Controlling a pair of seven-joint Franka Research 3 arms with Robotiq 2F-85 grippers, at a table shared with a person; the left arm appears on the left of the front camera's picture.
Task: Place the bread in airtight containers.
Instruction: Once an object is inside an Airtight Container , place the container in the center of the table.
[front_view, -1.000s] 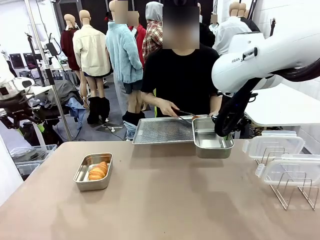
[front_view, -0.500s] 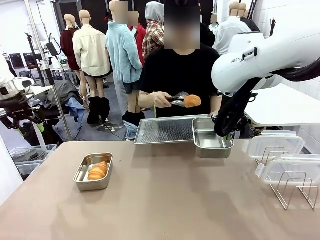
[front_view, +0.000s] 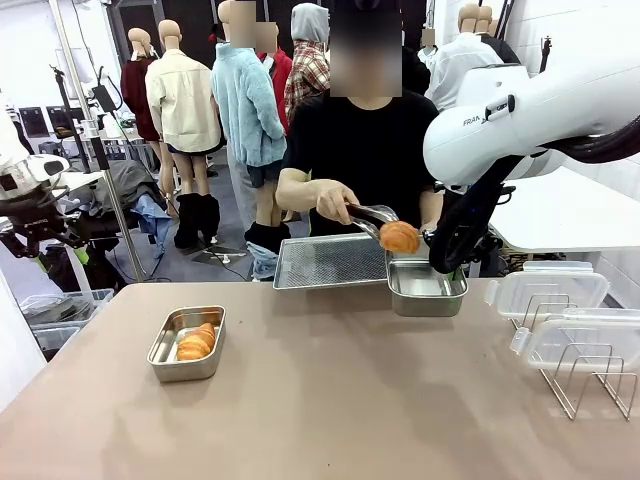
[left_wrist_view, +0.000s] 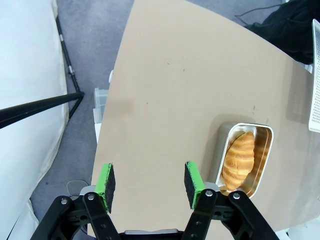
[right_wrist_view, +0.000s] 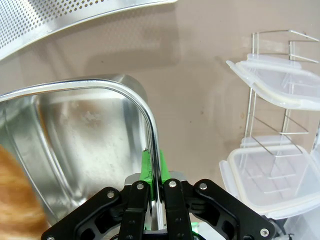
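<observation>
A person's tongs hold one bread roll just above the steel airtight container right of centre on the table. My right gripper is shut on that container's rim, and the roll's orange crust shows at the lower left of the right wrist view. The other roll lies in a second container at the left. My left gripper hangs open high above the table's left edge, with that roll and its container off to its right.
A perforated steel tray lies to the left of the right container, in front of the person. Two clear white-rimmed lids rest on a wire rack at the right edge. Bare brown tabletop spreads between the containers.
The person lifted the roll off the perforated tray with the tongs and brought it down over the right container. Both arms stayed still.
</observation>
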